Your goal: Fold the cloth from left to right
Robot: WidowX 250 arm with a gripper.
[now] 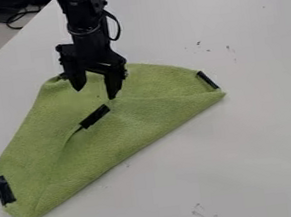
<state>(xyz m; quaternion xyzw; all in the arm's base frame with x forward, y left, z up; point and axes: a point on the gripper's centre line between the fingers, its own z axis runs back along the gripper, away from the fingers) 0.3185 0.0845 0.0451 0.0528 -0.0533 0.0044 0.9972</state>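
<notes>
The black 2-finger gripper (96, 90) hangs released, fingertips apart, upper left of the frame, over the partly folded green fabric cloth (137, 126) with 3 black tape strips (95, 116).

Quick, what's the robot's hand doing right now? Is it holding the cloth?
Hand: open, holding nothing, over the green cloth.

Lab: robot arm (85, 15), loose cables (8, 21)
</notes>
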